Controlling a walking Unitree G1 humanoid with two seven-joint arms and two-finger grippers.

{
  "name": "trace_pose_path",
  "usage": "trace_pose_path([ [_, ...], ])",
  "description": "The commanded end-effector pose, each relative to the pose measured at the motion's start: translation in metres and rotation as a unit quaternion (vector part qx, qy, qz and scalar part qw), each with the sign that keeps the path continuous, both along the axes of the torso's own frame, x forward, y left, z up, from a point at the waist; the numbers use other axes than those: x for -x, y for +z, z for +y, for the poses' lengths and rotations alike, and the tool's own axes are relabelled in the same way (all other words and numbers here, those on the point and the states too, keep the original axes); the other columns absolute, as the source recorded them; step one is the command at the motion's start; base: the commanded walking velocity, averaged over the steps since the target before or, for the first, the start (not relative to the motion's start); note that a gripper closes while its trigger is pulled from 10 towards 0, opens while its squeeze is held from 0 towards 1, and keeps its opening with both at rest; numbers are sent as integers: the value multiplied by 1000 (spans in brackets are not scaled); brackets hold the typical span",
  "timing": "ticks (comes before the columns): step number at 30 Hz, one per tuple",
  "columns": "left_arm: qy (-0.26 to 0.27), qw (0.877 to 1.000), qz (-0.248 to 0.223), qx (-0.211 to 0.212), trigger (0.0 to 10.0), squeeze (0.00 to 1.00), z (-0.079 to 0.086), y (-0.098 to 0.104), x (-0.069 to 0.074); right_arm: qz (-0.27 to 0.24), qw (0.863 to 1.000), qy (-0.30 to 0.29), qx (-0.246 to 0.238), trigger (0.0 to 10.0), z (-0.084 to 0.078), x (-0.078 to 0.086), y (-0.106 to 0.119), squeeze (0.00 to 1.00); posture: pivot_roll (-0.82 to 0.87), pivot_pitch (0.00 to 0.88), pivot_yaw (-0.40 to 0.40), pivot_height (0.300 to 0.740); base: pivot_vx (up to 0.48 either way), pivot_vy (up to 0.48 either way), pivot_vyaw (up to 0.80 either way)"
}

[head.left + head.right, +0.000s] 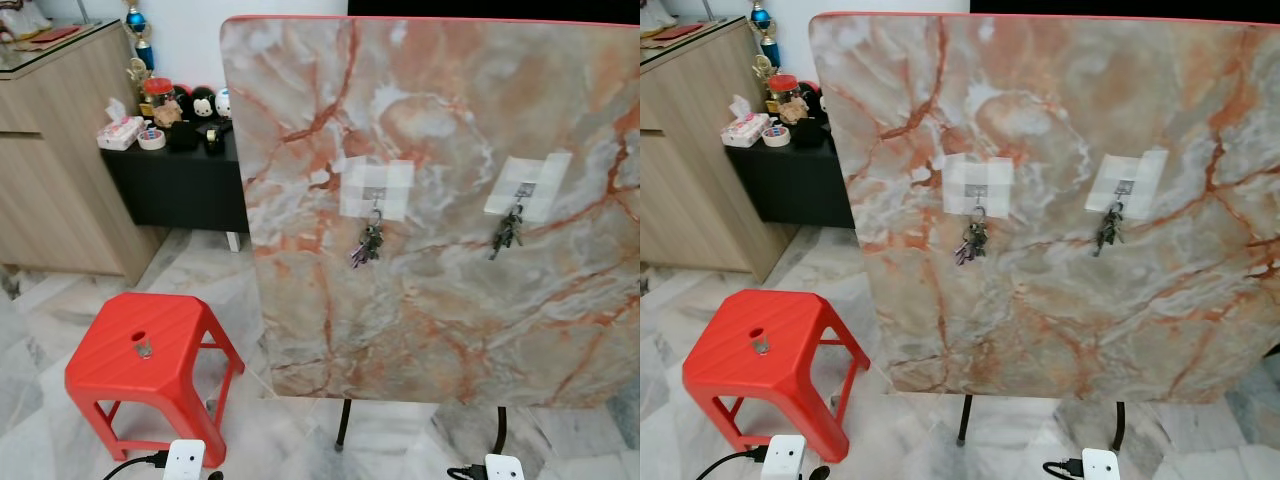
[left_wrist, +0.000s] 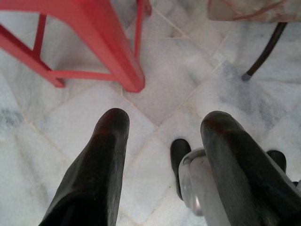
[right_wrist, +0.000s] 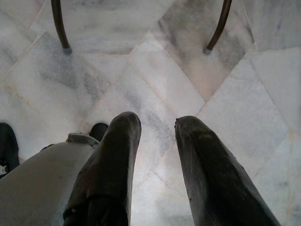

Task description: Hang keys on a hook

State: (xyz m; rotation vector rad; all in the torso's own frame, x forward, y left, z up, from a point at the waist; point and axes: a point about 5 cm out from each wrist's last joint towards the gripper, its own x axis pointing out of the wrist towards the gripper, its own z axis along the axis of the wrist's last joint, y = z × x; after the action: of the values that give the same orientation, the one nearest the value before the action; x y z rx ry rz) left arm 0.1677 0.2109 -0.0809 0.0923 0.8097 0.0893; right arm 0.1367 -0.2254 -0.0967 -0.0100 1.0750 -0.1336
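Moving over floor: left hand (image 2: pixel 162 141) spread, right hand (image 3: pixel 157 125) spread | both key bunches (image 1: pixel 369 243) (image 1: pixel 506 232) hooked on upended desk (image 1: pixel 440 340) | I judge risk: bumping desk shakes keys loose.

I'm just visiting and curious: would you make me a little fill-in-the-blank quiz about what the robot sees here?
1. The number of key bunches hanging on the marble board is ____.
2. The plastic stool beside the board is coloured ____.
3. Each hook is fixed to the board with white ____.
4. The left end effector points down at the floor with its fingers ____.

Missing words: two; red; tape; open
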Motion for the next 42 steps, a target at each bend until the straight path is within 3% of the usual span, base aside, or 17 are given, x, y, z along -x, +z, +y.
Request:
trace_pose_path([
  [1,2,1000,15,-1,10000,0,3,-3,5,-1,1000,5,-8,10000,8,-4,0,0,27,0,-24,725,0,480,0],
  [42,18,1000,24,6,10000,0,2,-5,8,-8,999,32,-4,10000,11,-12,2,0,40,0,-40,725,0,480,0],
])
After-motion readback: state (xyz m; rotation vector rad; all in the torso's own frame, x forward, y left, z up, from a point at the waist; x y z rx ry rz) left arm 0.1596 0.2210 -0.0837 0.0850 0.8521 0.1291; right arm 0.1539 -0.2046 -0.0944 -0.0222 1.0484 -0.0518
